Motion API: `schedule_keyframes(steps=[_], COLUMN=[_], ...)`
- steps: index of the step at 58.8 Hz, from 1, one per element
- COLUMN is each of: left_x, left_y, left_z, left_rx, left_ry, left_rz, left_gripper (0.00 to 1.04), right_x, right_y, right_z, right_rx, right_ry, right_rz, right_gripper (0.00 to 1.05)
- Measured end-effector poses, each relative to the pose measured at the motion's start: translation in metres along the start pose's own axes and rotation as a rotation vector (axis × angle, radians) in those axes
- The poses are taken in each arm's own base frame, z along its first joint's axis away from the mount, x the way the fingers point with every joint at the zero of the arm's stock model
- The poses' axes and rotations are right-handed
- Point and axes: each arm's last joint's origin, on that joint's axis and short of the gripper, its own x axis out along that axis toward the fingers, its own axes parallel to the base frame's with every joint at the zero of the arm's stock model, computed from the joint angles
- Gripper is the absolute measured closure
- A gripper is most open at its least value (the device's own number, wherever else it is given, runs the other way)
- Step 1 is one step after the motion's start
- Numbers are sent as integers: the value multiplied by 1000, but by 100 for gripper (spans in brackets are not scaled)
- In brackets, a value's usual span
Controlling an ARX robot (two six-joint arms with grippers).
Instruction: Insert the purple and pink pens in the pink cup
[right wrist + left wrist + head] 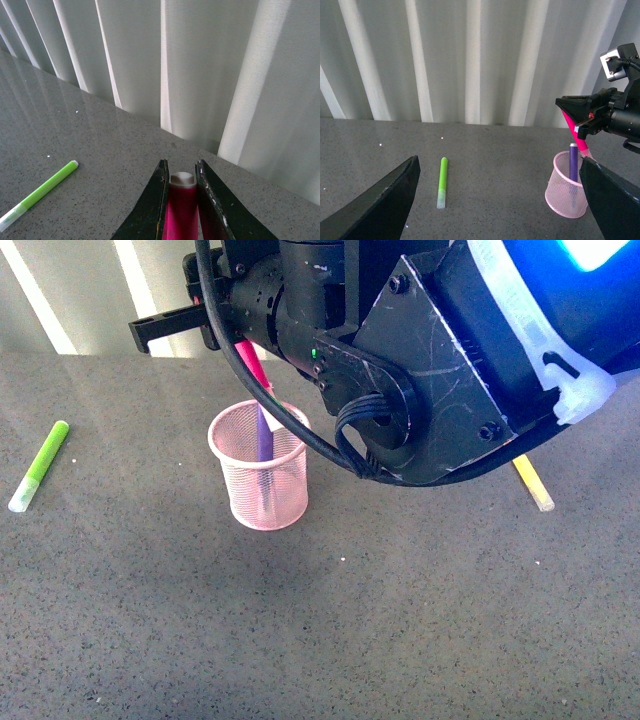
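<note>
Right arm reaches over the pink cup (259, 480), fingers (157, 200) clamping the tilted pink pen (181, 210).

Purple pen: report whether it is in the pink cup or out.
In. The purple pen stands inside the pink cup, its top above the rim; the left wrist view shows likewise.

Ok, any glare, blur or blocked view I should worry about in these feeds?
Front view: the right arm's housing fills the upper right, with a blown-out blue glow at the corner. Left wrist view: sharp, evenly lit. Right wrist view: sheen on the counter; the pink pen up close looks soft.
</note>
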Motion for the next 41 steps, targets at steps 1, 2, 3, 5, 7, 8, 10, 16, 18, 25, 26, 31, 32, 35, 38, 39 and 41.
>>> schedule_keyframes(steps=[1, 2, 3, 5, 7, 8, 10, 16, 18, 25, 26, 31, 32, 35, 38, 39, 41], left_x=[0, 0, 0, 0, 0, 0, 0, 0, 0, 0, 0, 0, 0, 0, 0, 0, 0], left_y=[0, 0, 0, 0, 0, 0, 0, 0, 0, 0, 0, 0, 0, 0, 0, 0, 0], left_z=[0, 0, 0, 0, 0, 0, 0, 0, 0, 0, 0, 0, 0, 0, 0, 0, 0], left_rx=[0, 0, 0, 0, 0, 0, 0, 0, 0, 0, 0, 0, 0, 0, 0, 0, 0], left_ry=[0, 0, 0, 0, 0, 0, 0, 0, 0, 0, 0, 0, 0, 0, 0, 0, 0], left_rz=[0, 0, 0, 0, 0, 0, 0, 0, 0, 0, 0, 0, 0, 0, 0, 0, 0], left_gripper=[7, 7, 7, 7, 7, 7, 7, 7, 7, 7, 7, 7, 7, 7, 7, 7, 7], right_x=[1, 1, 1, 2, 3, 3, 3, 4, 4, 0, -1, -7, -8, -12, -18, -19, -24], right_y=[0, 0, 0, 0, 0, 0, 1, 2, 2, 3, 3, 2, 2, 1, -1, -2, -4], right_z=[0, -1, -2, -4, -6, -8, -10, -13, -13, -15, -15, -8, -5, 1, 12, 15, 22], right_rx=[0, 0, 0, 0, 0, 0, 0, 4, 11, 43, 49, 85, 92, 106, 125, 127, 142], right_ry=[0, 1, 2, 6, 10, 14, 19, 30, 30, 47, 50, 61, 60, 56, 51, 49, 51], right_rz=[0, 0, 0, 2, 2, 1, 0, 3, 6, 1, -1, -24, -31, -51, -77, -84, -110], right_gripper=[93, 93, 93, 93, 93, 93, 93, 92, 83, 59, 55, 38, 34, 27, 18, 16, 11])
